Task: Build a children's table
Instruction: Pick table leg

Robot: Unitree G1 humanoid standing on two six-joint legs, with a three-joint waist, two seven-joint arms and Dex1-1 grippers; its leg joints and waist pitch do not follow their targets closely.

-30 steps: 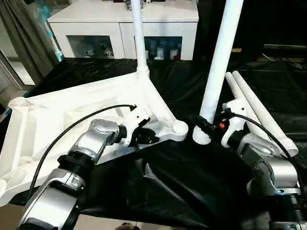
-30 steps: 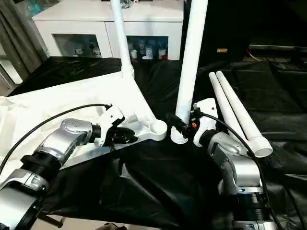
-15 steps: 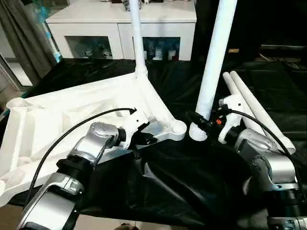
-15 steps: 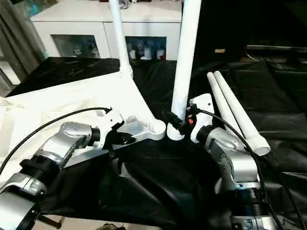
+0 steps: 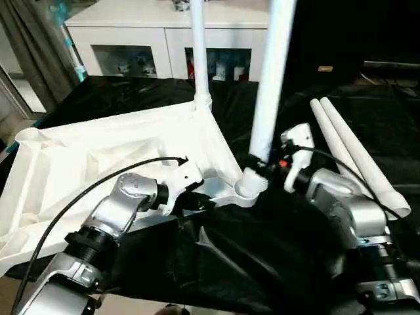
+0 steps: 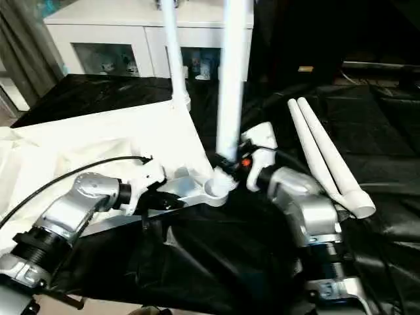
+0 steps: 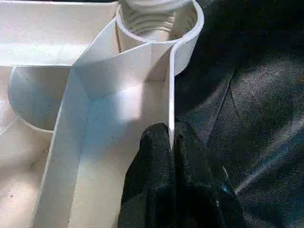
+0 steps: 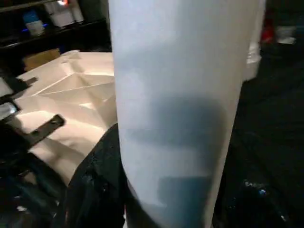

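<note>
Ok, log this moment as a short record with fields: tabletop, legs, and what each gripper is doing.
tabletop: white tabletop lying underside up on the black cloth
fitted leg: one leg standing upright in the far corner socket
held leg: second leg upright, its flared end at the near corner socket
spare legs: two legs lying side by side on the cloth
left gripper: left gripper shut on the tabletop's rim wall near that socket
right gripper: right gripper shut on the held leg low down
</note>
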